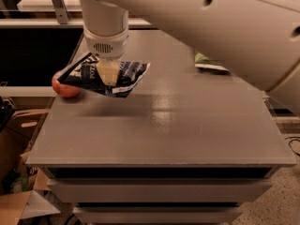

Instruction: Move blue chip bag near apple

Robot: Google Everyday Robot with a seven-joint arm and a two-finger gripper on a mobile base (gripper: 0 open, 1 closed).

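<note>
Camera view: the blue bag [129, 75] shows white lettering on dark navy, but none of it can be read. It is glossy and creased, tilted, and hangs above the left part of the grey counter [187, 125]. The gripper [108, 72] comes down from above with its jaws closed on the bag's middle. The apple [64, 89], red, sits on the counter at the bag's left corner, partly hidden by it. A green bag [205, 60] peeks out behind the arm [225, 27], well apart.
</note>
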